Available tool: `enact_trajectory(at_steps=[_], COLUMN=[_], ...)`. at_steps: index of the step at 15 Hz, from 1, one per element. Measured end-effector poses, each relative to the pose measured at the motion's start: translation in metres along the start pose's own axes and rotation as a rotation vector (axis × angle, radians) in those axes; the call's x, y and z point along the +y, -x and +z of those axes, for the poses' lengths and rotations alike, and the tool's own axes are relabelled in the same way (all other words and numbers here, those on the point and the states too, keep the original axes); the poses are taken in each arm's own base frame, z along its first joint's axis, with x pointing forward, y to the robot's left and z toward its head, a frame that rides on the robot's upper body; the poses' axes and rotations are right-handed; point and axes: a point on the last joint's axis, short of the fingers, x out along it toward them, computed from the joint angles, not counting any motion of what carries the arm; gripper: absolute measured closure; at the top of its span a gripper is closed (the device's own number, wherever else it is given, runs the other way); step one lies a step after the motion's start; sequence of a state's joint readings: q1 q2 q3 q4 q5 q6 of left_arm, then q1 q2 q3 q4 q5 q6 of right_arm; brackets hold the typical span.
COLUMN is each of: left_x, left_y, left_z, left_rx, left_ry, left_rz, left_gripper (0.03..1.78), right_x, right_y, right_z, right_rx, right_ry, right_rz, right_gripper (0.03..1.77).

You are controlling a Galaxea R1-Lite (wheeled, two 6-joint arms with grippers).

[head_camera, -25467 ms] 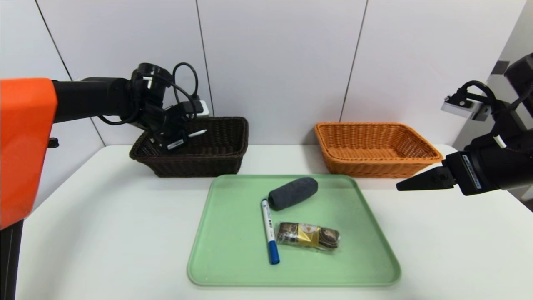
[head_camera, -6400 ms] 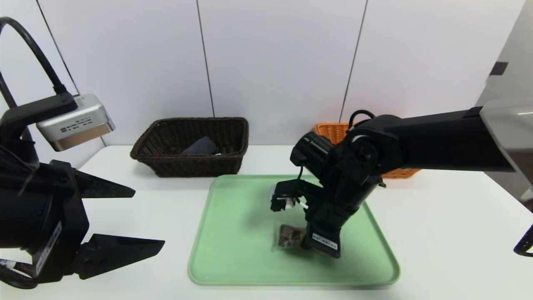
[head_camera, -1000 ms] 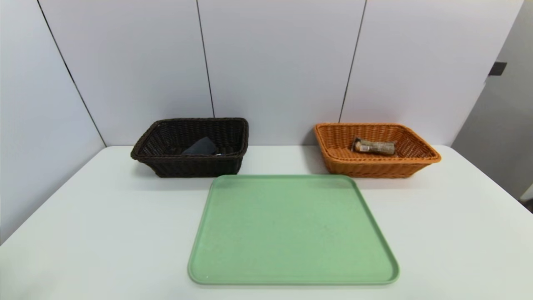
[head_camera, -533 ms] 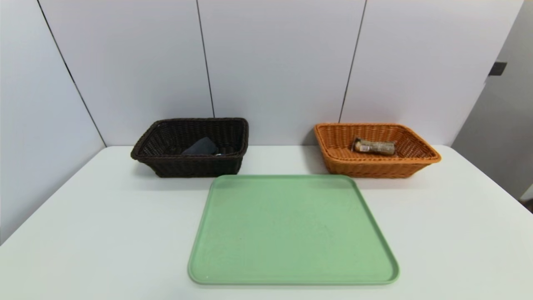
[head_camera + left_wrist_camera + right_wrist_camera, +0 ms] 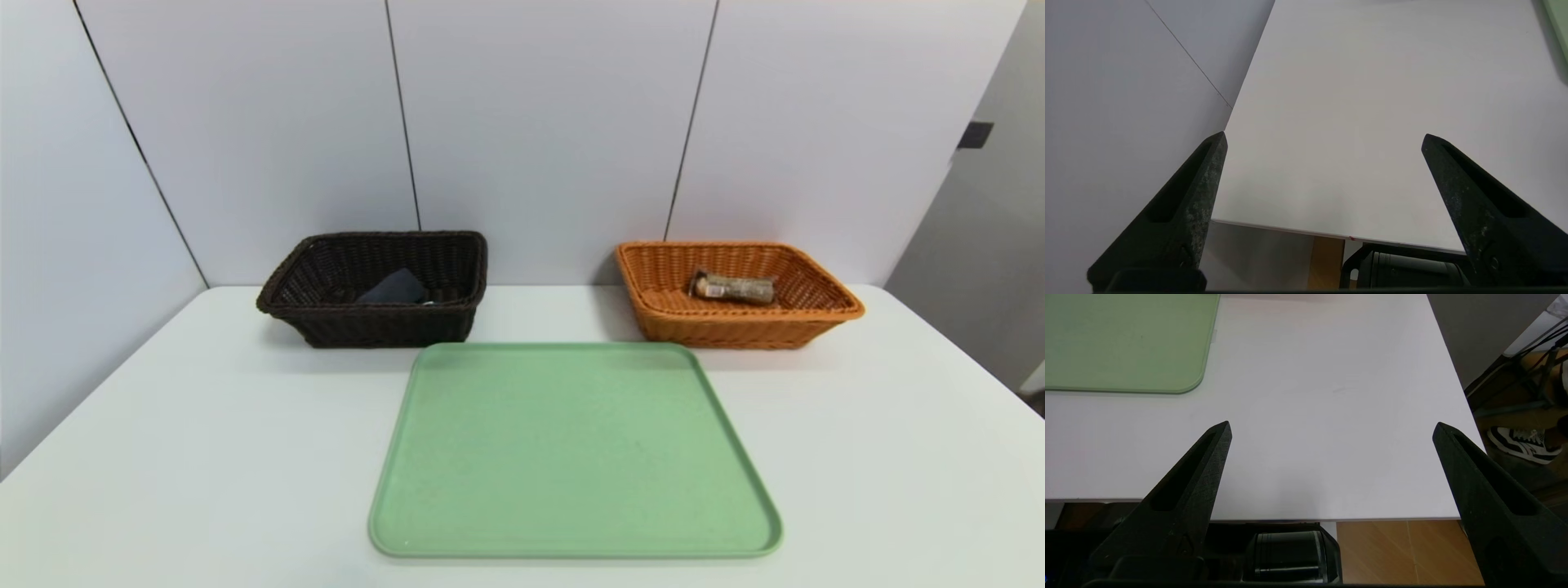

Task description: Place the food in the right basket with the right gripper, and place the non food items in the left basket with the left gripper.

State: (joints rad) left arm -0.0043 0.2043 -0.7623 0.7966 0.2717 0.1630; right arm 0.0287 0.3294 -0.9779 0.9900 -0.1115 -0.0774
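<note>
- Stage of the task: the green tray (image 5: 571, 457) carries nothing, the wrapped food packet (image 5: 732, 287) lies inside the orange right basket (image 5: 739, 327), and a dark non-food item (image 5: 394, 287) lies inside the dark left basket (image 5: 371, 322). Judged from this layout, the sorting appears complete.
- Next move: judged from the bare tray, no further pick is called for; each arm needs only to be parked off the table (image 5: 204, 425).
- Left gripper (image 5: 1323, 139): seen only in the left wrist view; jaws spread wide apart with nothing between them. Only bare table surface lies between and beyond the fingertips, with the table's near edge crossing below them.
- Right gripper (image 5: 1331, 428): seen only in the right wrist view; jaws likewise spread wide and holding nothing. A rounded corner of the tray (image 5: 1126, 343) lies beyond the jaws, on the side of the left arm, well apart from both fingertips.
- Task things relative to the jaws: neither basket nor its contents appears in either wrist view; both lie beyond the tray, well apart from either gripper, and nothing is within grasp of either pair of jaws.
- Off the table, a shoe (image 5: 1521, 443) shows on the floor outboard of the right gripper.
</note>
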Motion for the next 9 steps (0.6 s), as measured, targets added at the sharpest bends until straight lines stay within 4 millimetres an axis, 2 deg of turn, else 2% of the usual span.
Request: enact_trajectory(at_steps=[5,9], left_x=[-0.006,-0.014], left_y=[-0.003,-0.013], left_z=[-0.025,-0.048], left_rx=[0.001,-0.049], left_ry=[-0.027,-0.004], left_rz=[0.010,-0.062], left_gripper=[0.12,0.12], right_x=[0.003,0.007], right_y=[0.000,-0.003], right_z=[-0.027,-0.050], right_rx=[-0.011,-0.055], right_ry=[-0.002,-0.011], right_rz=[-0.007,-0.003], right_gripper=[0.10,0.10])
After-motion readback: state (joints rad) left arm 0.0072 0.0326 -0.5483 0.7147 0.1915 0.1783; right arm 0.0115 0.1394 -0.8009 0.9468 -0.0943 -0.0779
